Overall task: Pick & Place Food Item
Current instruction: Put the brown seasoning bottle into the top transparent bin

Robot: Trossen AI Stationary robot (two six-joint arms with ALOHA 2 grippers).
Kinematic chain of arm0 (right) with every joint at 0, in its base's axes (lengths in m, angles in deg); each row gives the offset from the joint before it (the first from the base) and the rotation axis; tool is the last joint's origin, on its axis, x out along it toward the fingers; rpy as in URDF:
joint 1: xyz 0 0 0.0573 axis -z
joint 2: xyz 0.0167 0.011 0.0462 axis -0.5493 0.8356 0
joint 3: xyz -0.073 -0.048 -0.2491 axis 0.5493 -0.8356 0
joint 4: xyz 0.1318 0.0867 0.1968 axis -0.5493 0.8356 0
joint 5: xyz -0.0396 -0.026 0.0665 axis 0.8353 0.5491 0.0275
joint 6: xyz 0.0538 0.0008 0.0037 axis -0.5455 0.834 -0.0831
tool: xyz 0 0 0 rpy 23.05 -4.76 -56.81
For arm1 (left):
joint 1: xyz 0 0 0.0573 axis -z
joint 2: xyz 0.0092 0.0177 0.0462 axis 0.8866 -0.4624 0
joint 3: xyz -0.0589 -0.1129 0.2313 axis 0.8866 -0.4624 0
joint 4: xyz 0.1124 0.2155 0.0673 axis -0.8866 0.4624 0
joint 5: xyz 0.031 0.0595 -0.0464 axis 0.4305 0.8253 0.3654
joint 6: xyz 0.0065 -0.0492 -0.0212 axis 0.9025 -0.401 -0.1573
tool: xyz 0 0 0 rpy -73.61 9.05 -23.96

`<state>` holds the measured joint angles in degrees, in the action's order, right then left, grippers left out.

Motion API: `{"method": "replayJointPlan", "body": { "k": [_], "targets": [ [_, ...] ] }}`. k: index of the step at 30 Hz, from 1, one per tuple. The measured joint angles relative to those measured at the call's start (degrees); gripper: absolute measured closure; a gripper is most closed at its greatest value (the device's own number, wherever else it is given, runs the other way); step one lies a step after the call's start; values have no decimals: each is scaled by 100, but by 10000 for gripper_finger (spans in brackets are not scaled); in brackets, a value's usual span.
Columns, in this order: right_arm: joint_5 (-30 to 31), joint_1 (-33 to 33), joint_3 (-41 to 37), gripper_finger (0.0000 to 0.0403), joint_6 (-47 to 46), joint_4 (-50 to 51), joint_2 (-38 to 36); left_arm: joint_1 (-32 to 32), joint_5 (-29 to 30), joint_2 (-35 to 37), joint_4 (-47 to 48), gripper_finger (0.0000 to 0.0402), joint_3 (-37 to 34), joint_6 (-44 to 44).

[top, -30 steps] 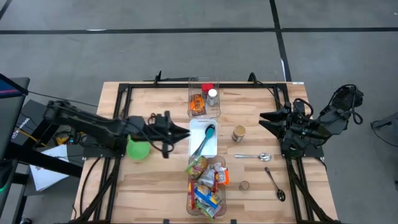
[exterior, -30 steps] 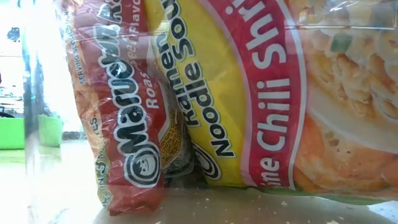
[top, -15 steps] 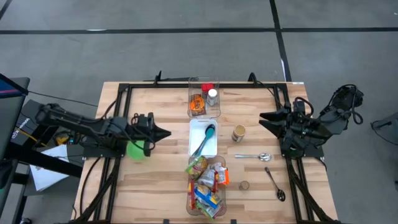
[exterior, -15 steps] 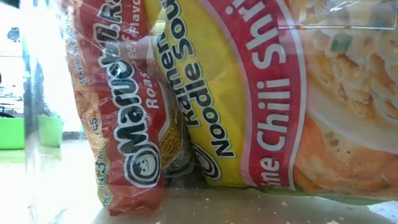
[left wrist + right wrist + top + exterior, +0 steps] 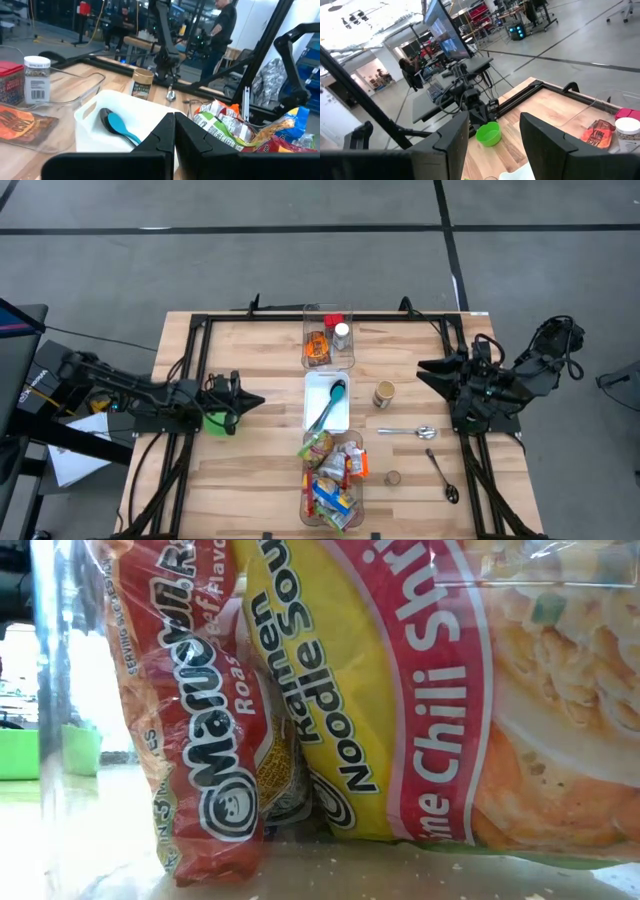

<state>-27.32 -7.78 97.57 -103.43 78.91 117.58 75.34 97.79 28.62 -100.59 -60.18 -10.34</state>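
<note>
Wooden slat table (image 5: 250, 480), crinkly noodle packets (image 5: 330, 710), white rectangular tray (image 5: 318, 388)

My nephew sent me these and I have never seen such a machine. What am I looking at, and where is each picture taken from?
Two dark robot arms work at a pale wooden table. One picture looks straight down on it. One sits at table height, pressed up against crinkly ramen noodle packets. Two come from cameras on the arms' wrists.

Down the middle run a clear plastic bin of seasoning items, a white rectangular tray holding a blue-headed spoon, and a clear bin of snack packets. A lime green bowl, a small jar and two metal spoons lie alongside.

The left pincer is shut and empty beside the bowl. The right pincer waits open at the table's right.
</note>
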Motion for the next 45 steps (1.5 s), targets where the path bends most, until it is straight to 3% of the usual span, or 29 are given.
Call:
{"method": "replayJointPlan", "body": {
  "k": [13, 20, 31, 37, 41, 45],
  "targets": [
    [219, 2, -4, 232, -115, 83, 40, -11, 0, 785, 575, 399, -231, 530],
    [219, 2, -4, 232, -121, 145, 44, -99, -60, 856, 896, 396, -231, 814],
    [371, 2, -2, 232, -793, 372, 44, -867, -1368, 856, 892, 396, -231, 1245],
    [372, 2, -2, 232, -1210, 522, 55, -1247, -1768, 856, 912, 396, -231, 1236],
    [371, 0, -2, 232, -1316, 529, 83, -1217, -2342, 857, 492, 399, -233, 1041],
    [367, 0, -2, 232, -1317, 522, 122, -1074, -2319, 887, 442, 401, -233, 940]
  ]
}}
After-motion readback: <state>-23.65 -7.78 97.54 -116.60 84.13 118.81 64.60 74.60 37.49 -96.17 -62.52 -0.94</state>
